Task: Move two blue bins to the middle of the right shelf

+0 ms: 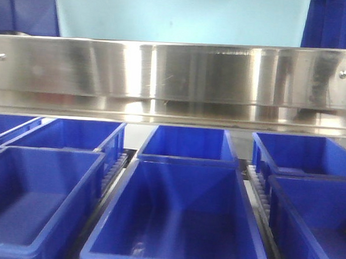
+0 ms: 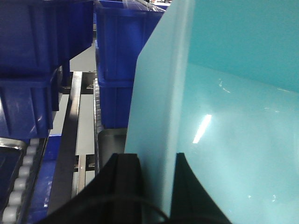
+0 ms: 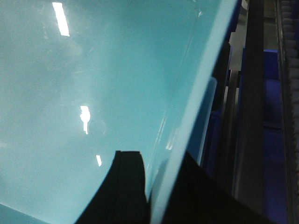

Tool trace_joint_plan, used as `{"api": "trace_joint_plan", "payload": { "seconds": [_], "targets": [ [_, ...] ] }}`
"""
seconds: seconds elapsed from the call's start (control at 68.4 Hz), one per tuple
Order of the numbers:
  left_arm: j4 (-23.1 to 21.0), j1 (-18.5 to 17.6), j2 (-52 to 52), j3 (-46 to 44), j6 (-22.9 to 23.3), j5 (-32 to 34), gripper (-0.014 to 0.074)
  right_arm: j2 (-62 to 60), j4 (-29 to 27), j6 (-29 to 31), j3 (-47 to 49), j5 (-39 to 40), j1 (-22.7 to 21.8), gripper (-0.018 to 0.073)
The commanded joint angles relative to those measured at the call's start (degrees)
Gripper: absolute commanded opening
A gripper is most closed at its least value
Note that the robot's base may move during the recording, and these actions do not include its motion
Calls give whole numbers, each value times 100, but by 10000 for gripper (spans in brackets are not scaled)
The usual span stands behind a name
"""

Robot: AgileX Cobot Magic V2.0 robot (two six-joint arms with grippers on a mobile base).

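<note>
A pale aqua bin (image 1: 180, 15) shows across the top of the front view, above the shiny steel rail of the right shelf middle (image 1: 176, 77). In the left wrist view my left gripper (image 2: 156, 186) is shut on the bin's left wall (image 2: 154, 107), one black finger outside and one inside. In the right wrist view my right gripper (image 3: 161, 186) is shut on the bin's right wall (image 3: 196, 107), one finger inside the tub (image 3: 70, 93) and one outside. Only one pale bin shows; I cannot tell whether it rests on the tier.
Several dark royal-blue ribbed bins (image 1: 179, 212) fill the tier below the steel rail. More dark blue bins (image 2: 42, 56) and roller tracks (image 2: 84, 121) lie left of the pale bin. Dark rails (image 3: 254, 93) run right of it.
</note>
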State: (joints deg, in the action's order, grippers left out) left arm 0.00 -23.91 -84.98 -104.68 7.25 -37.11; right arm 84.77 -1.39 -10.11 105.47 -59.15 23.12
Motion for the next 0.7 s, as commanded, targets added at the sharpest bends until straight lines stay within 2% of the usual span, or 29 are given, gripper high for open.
{"api": "trace_joint_plan", "payload": {
  "seconds": [0.0, 0.687],
  "targets": [
    [-328, 3, 109, -97, 182, 520, -111, -35, 139, 207, 15, -35, -8, -154],
    [-328, 3, 109, -97, 182, 520, -111, -35, 139, 207, 15, -35, -8, -154]
  ]
}}
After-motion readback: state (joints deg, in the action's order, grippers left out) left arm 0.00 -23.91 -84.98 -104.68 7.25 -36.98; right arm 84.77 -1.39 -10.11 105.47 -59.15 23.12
